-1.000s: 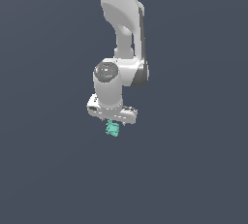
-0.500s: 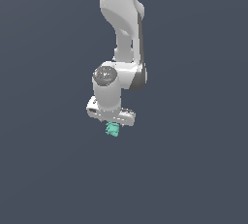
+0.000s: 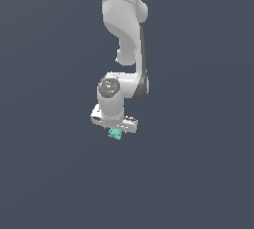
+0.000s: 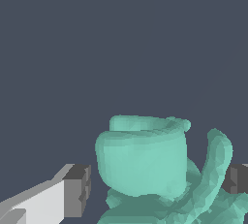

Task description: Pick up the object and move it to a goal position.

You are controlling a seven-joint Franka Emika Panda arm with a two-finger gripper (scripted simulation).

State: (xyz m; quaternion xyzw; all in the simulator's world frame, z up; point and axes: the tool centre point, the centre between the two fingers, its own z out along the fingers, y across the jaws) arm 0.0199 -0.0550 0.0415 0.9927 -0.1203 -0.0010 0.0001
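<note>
The object (image 3: pixel 115 134) is a tiny teal-green lumpy thing that sticks out just below my white gripper (image 3: pixel 115 130) in the exterior view. In the wrist view the object (image 4: pixel 150 165) looks like a small cup shape with a curved handle-like lump. It sits between my two fingers (image 4: pixel 72 194), whose dark pads stand on either side of it. The gripper (image 4: pixel 155 186) is open around the object and does not hold it yet.
A plain dark grey-blue background fills both views. The white arm (image 3: pixel 126 29) reaches down from the exterior view's top. No other object or goal marker shows.
The arm has come down toward the object; the object has stayed in place and is not gripped.
</note>
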